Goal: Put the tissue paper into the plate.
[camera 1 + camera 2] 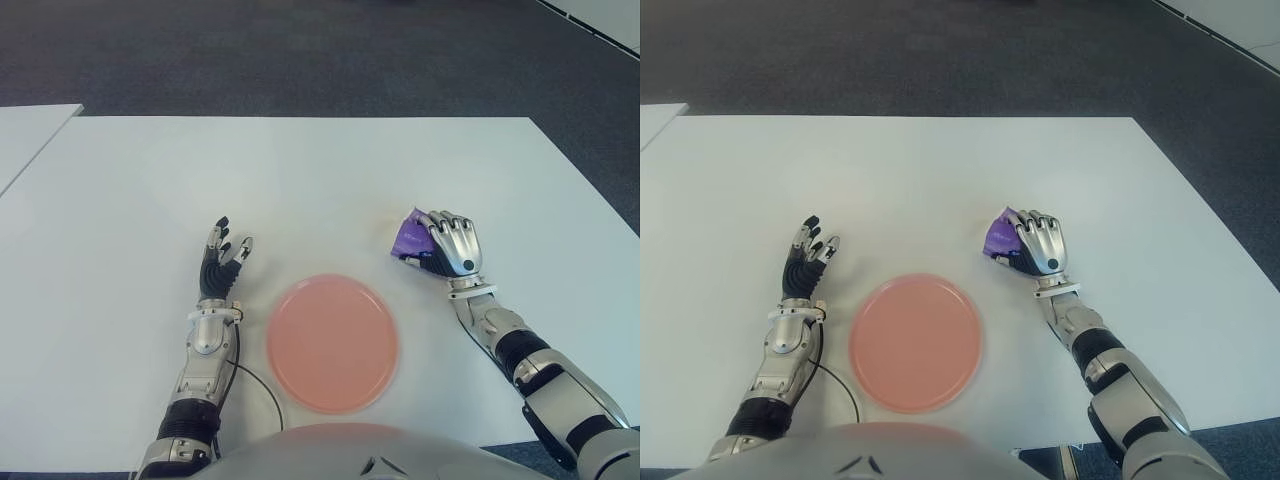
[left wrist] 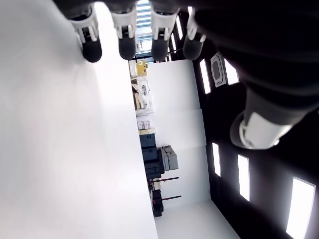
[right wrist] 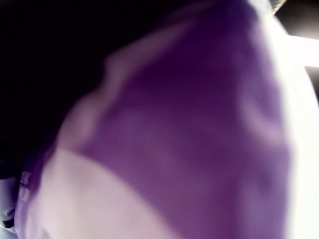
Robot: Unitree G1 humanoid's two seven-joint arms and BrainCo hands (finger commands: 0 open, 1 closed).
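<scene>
- Under the right hand [image 1: 452,246] sits the tissue paper [image 1: 408,237], a purple pack, and the fingers [image 1: 440,222] are curled over the top of it, so that hand is grasping it.
- Purple sticks out on the thumb side of that hand, toward the middle of the table [image 1: 300,190]. Can't really tell if the pack is lifted or touching the tabletop.
- From the right wrist view it's basically all purple wrapper [image 3: 189,129] right up against the camera, with a dark bit of the hand along 1 edge.
- Pink plate [image 1: 332,343] is just off the right hand's thumb side and nearer the robot's body. It's near the pack but not touching it, so the tissue isn't in the plate yet.
- Left hand [image 1: 221,263] shows on the other side of the plate, close beside its rim, fingers loosely spread and pointing away from the body, nothing in it.
- Its own wrist view backs that up: 4 dark fingertips [image 2: 91,50] in a row next to bare white table, thumb [image 2: 259,127] off on its own, no object between them.
- So the plate sits between the 2 hands, with a thin black cable [image 1: 262,385] curving by the left forearm.
</scene>
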